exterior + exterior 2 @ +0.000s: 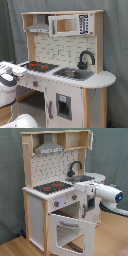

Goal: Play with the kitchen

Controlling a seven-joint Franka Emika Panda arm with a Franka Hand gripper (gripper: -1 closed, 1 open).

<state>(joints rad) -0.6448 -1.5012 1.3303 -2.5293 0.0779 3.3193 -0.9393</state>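
Standing on the floor against a curtain behind: the kitchen. Sitting on its counter, hob beside sink, faucet behind sink, hood hanging above hob. Hanging open below the hob in the second exterior view: oven door, with arm reaching just above it.

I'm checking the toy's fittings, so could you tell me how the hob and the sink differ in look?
The hob is a flat black panel with red rings; the sink is a grey recessed basin. The hob sits under the grey hood; the sink sits beside the black faucet. Both are set into the kitchen countertop.
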